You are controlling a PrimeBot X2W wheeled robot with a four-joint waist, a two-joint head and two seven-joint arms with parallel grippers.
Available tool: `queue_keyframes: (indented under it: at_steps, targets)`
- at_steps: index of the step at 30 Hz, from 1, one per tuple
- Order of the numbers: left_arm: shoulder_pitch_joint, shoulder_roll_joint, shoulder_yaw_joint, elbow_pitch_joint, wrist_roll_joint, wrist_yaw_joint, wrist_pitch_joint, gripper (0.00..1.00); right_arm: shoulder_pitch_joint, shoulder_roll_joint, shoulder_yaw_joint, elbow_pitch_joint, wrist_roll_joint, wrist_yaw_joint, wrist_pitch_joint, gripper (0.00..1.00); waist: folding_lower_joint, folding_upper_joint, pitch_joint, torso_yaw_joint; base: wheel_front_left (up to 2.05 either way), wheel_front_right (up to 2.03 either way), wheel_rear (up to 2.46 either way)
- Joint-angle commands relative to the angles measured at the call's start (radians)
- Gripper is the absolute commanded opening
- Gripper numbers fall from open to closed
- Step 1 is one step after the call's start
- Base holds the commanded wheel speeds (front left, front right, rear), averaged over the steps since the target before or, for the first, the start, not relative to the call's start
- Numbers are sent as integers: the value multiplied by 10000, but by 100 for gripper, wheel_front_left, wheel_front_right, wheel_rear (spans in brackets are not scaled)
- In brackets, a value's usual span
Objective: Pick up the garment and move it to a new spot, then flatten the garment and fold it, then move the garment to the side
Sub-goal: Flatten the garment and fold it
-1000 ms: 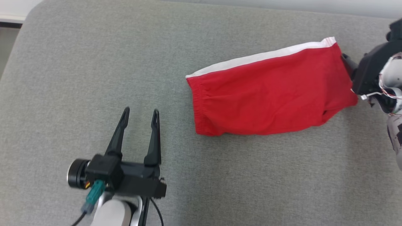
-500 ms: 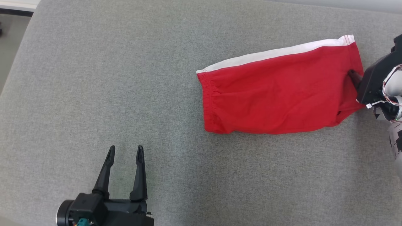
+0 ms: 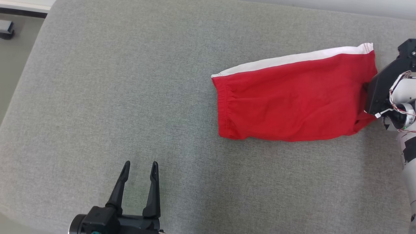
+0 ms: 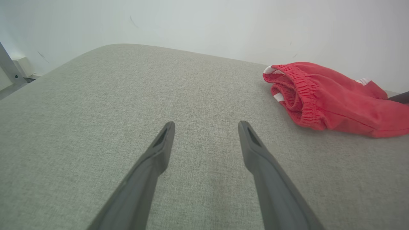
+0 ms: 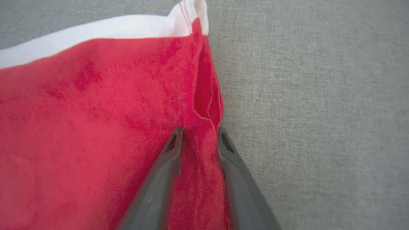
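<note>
Gripping the right-hand end of the garment, the right pincer has its two dark fingers drawn close together with a fold of red cloth pinched between them, just below the hem where the layers gape a little. The garment is a pair of red shorts with a white band along its far edge. It lies folded on the grey fabric worktop, over towards the robot's right and in the far half of the surface. Its gathered elastic waistband faces left, towards the middle of the worktop, and its leg end reaches the black housing of the right wrist at the right border of the head view. From there the long axis tilts slightly, the right end sitting a little farther away than the waistband end. The left pincer is at the near edge of the worktop, well apart from the garment. Its fingers are spread with nothing between them, and they point away from the robot. In the left wrist view the waistband shows as a doubled, ruffled roll at the right, with a pale wall behind the worktop's far edge.
</note>
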Motion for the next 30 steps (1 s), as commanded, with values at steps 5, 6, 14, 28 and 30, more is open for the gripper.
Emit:
queue_keyframes:
  at_steps: [5, 6, 14, 28, 30]
  targets:
    - [147, -26, -71, 115, -136, -37, -25, 100, 466, 139, -697, -6, -622, 3, -50, 0, 1, 1, 6, 68, 0, 0, 0]
    - [153, -27, -74, 127, -166, -4, -25, 100, 469, 179, -830, -77, -703, 0, -79, 0, 1, 1, -6, 46, 0, 0, 0]
    - [244, -27, 37, 196, -259, 51, -25, 100, 1083, 277, -1461, -818, -1175, 0, -363, 0, 1, 1, -500, -429, 0, 0, 0]
    - [416, -26, -165, 455, -490, 133, -26, 100, 2425, 102, -2385, -2614, -1784, 5, -848, 0, 1, 1, -1373, -884, 0, 0, 0]
    - [439, -26, -179, 455, -526, 139, -26, 100, 2501, 198, -2487, -2854, -1843, 6, -790, 0, 1, 1, -1457, -846, 0, 0, 0]
